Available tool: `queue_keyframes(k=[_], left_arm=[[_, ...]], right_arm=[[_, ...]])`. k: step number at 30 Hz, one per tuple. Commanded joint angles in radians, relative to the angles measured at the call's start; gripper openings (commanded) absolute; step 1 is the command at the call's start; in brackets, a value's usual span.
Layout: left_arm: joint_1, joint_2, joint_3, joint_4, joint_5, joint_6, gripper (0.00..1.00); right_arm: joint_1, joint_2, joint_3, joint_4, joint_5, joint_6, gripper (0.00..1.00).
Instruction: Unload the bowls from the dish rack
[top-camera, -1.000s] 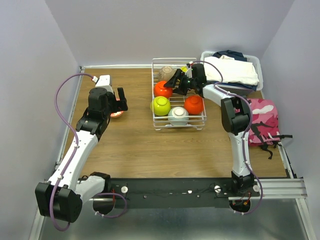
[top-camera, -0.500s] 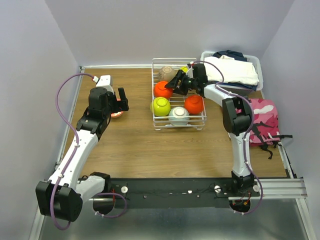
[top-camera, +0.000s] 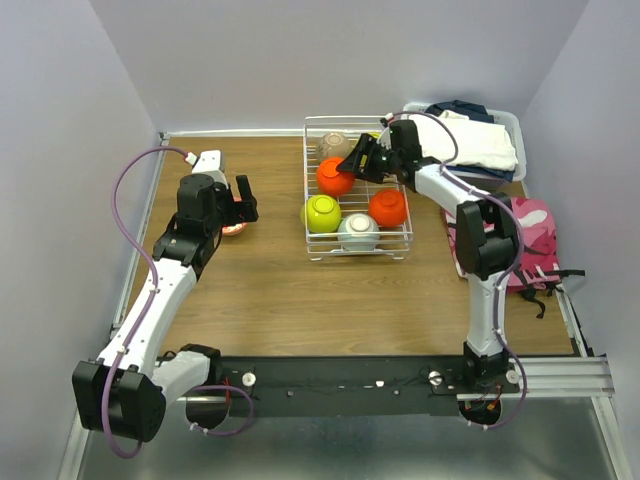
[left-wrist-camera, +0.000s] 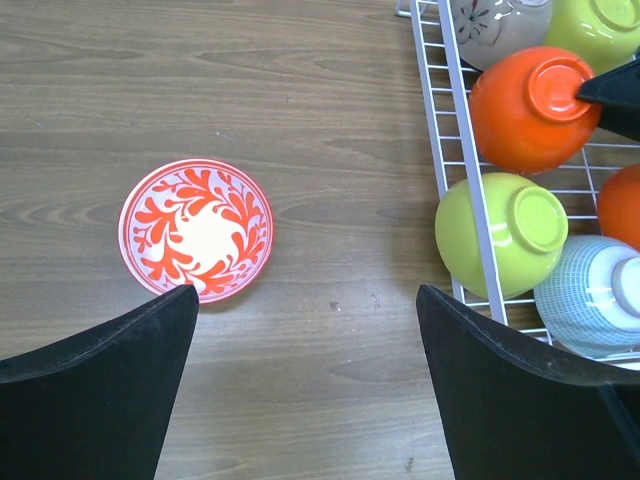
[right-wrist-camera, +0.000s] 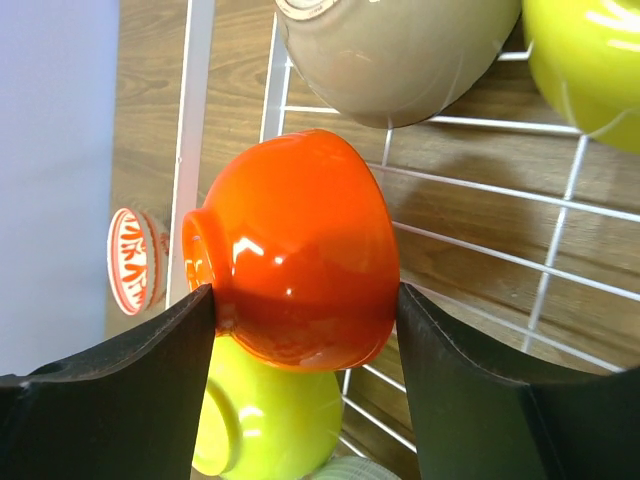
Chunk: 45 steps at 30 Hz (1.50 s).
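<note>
The white wire dish rack (top-camera: 358, 256) stands at the back middle of the table. In it are a lime-green bowl (top-camera: 322, 212), a pale blue bowl (top-camera: 357, 232), an orange bowl (top-camera: 388, 208) and a taupe bowl (top-camera: 333, 143). A second lime-green bowl (left-wrist-camera: 590, 30) is at its far end. My right gripper (top-camera: 352, 165) is shut on another orange bowl (right-wrist-camera: 295, 250), one finger on its foot and one at its rim, at the rack's left side. My left gripper (left-wrist-camera: 305, 300) is open above the table, next to the white-and-red patterned bowl (left-wrist-camera: 196, 230), which sits upright left of the rack.
A grey bin of folded clothes (top-camera: 470, 140) stands to the right of the rack. A pink camouflage bag (top-camera: 520, 245) lies at the right edge. Walls close in the table on the left, back and right.
My right gripper has closed in on the orange bowl at the rack's left side, and the wrist has shifted back and right. The left arm has barely moved.
</note>
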Motion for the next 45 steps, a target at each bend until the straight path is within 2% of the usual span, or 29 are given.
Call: queue_keyframes(k=[1, 6, 14, 26, 34, 45], left_arm=[[0.009, 0.007, -0.004, 0.01, 0.027, -0.008, 0.99], [0.013, 0.011, -0.002, 0.009, 0.036, -0.013, 0.99], [0.017, 0.017, -0.002, 0.007, 0.044, -0.019, 0.99], [0.033, 0.051, 0.007, 0.001, 0.114, -0.063, 0.99], [0.049, 0.072, 0.018, -0.016, 0.173, -0.108, 0.99], [0.068, 0.091, 0.051, -0.053, 0.184, -0.139, 0.99]], right_arm=[[0.008, -0.082, -0.024, -0.03, 0.094, -0.093, 0.35], [0.009, -0.136, -0.061, -0.04, 0.146, -0.154, 0.29], [0.023, -0.215, -0.099, -0.085, 0.234, -0.267, 0.29], [0.109, -0.378, -0.182, -0.108, 0.403, -0.545, 0.3], [0.281, -0.516, -0.262, -0.085, 0.623, -0.847, 0.32], [0.54, -0.668, -0.467, 0.134, 0.946, -1.152, 0.33]])
